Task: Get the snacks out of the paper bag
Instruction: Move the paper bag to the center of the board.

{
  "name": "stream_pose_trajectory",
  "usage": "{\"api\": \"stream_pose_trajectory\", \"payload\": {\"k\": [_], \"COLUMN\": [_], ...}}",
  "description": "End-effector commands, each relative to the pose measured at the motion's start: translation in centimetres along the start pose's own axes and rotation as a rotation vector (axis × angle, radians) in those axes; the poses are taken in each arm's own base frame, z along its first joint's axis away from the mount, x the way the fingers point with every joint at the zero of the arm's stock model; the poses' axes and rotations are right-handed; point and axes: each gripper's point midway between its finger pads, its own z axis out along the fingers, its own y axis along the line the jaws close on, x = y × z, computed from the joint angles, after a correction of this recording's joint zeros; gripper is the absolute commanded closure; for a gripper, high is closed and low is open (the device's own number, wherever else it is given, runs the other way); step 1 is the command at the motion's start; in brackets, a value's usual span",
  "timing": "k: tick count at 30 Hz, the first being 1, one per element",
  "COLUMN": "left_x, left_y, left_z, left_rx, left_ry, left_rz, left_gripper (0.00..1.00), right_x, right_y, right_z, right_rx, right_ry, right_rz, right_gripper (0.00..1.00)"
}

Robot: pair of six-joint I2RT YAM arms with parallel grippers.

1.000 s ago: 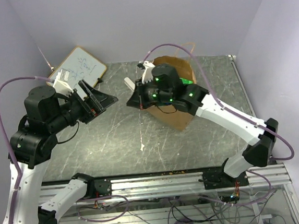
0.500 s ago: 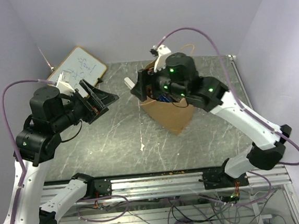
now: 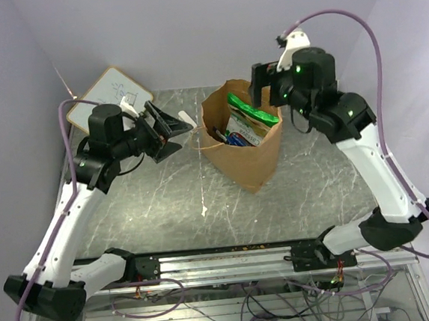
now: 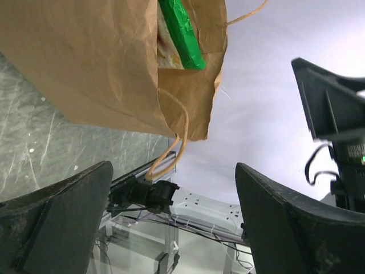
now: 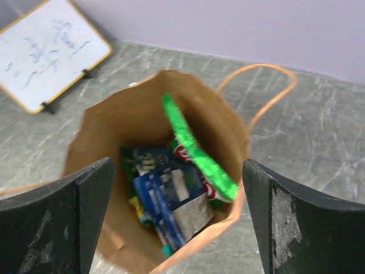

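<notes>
The brown paper bag (image 3: 242,149) stands upright mid-table with its mouth open. Snacks lie inside: a green packet (image 3: 252,113) leans on the far wall above a blue packet (image 3: 234,138). My right gripper (image 3: 267,87) hovers open above the bag's back right rim. Its wrist view looks down into the bag (image 5: 97,131) at the green packet (image 5: 201,153) and blue packet (image 5: 171,200), with nothing between the jaws. My left gripper (image 3: 173,131) is open just left of the bag. The left wrist view shows the bag's side (image 4: 85,63), a handle (image 4: 171,153) and the green packet's edge (image 4: 182,35).
A wood-framed whiteboard (image 3: 109,97) leans at the back left corner. A small white block (image 3: 188,121) lies by the left gripper's tips. Purple walls close the back and sides. The metal rail (image 3: 231,262) with both arm bases runs along the near edge.
The right gripper opened and rose back and to the right, off the bag's mouth. The bag now stands upright and open. The left arm swung right, toward the bag.
</notes>
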Motion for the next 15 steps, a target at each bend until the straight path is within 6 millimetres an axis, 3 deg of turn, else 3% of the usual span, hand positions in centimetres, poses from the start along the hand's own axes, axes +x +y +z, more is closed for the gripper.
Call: {"api": "stream_pose_trajectory", "payload": {"k": [1, 5, 9, 15], "left_x": [0.0, 0.8, 1.2, 1.9], "left_y": [-2.1, -0.7, 0.5, 0.4], "left_z": [1.4, 2.9, 3.4, 5.4], "left_rx": [0.107, 0.035, 0.025, 0.091], "left_ry": [0.052, 0.069, 0.065, 0.142], "left_rz": [0.083, 0.121, 0.102, 0.075], "left_gripper": [0.01, 0.01, 0.02, 0.1], "right_x": [-0.2, 0.0, 1.1, 2.0], "right_y": [-3.7, -4.2, -6.0, -7.8], "right_z": [2.8, 5.2, 8.1, 10.3], "right_rx": [-0.008, -0.102, -0.14, -0.224], "right_ry": [0.008, 0.005, 0.045, 0.074], "right_rz": [0.105, 0.197, 0.305, 0.373], "right_gripper": [0.07, 0.06, 0.07, 0.23]}}
